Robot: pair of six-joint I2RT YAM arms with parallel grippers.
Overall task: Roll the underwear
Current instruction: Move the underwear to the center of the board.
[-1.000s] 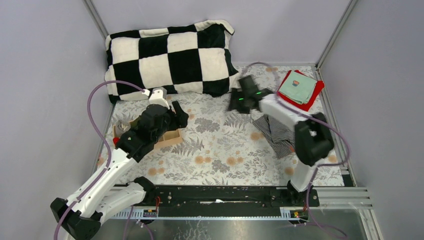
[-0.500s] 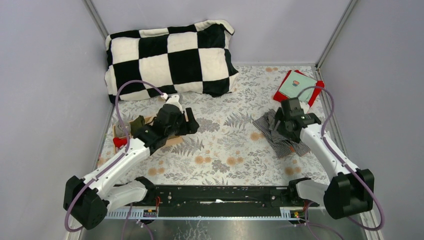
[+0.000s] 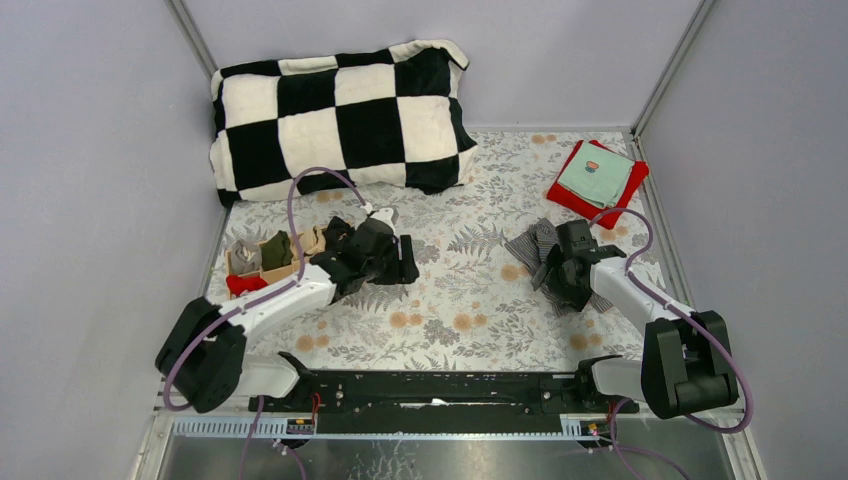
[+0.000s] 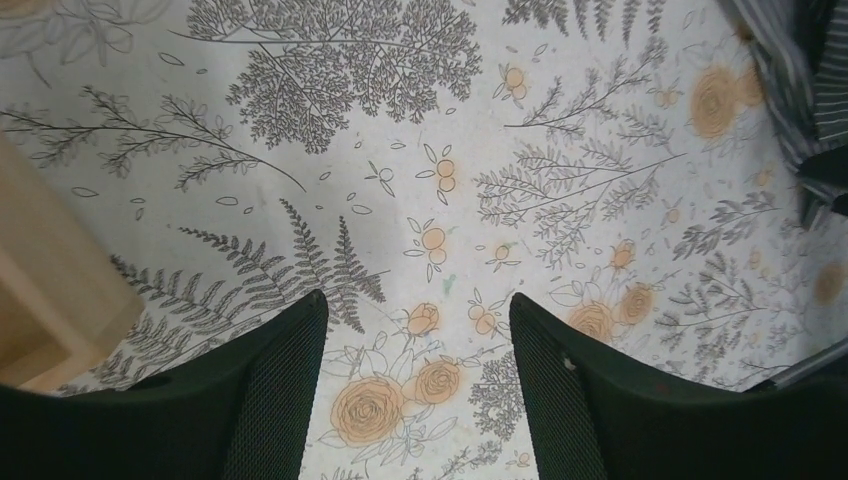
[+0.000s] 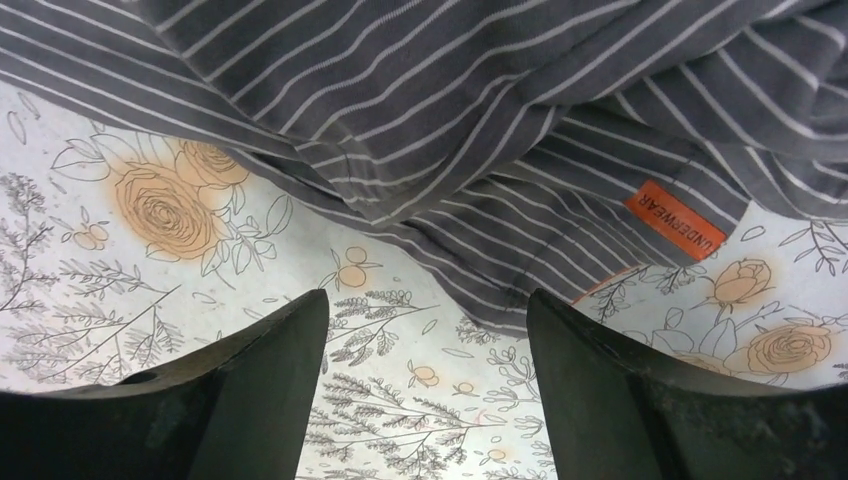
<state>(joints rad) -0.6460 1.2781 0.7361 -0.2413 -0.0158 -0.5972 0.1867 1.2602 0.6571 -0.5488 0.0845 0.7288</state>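
The striped underwear [image 3: 528,246] lies crumpled on the floral-covered bench [image 3: 450,305]; all positions below are referenced to this garment. The right pincer [image 3: 558,276] is positioned over the garment's near right portion and partly hides it in the top view. In the right wrist view, the right pincer [image 5: 425,315] has its fingers spread, with only bench cover between them. The underwear [image 5: 440,110] lies just beyond the fingertips, not pinched, and an orange label [image 5: 682,220] shows on its folded edge. The left pincer [image 3: 405,262] is well to the left of the garment. In the left wrist view, the left pincer [image 4: 415,315] is likewise spread and grips nothing, and one edge of the underwear [image 4: 795,95] appears at the far right corner. A red cloth [image 3: 570,195] carrying a teal cloth [image 3: 596,176] lies behind and right of the garment. A checkered pillow [image 3: 340,115] lies behind and left of it, and a wooden tray [image 3: 285,270] sits far to its left.
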